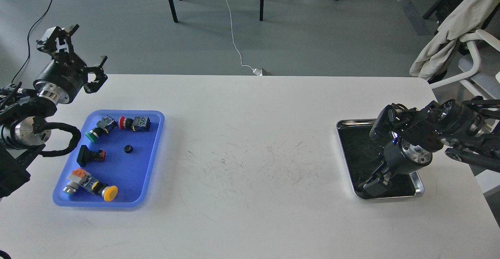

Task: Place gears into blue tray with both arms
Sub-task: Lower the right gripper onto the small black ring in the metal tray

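Observation:
The blue tray lies at the table's left side. One tiny black gear rests near its middle, among push-button switches. My left gripper hangs open and empty above the table's far left corner, behind the tray. My right gripper points down into the shiny steel tray at the right, close to its dark floor near the front edge. Its fingers look like one dark mass, so their state is unclear. I see no gears in the steel tray; the arm hides part of it.
Several push-button switches with green, red, black and yellow caps lie in the blue tray. A white chair draped with cloth stands beyond the right table edge. The wide white tabletop spans between the trays.

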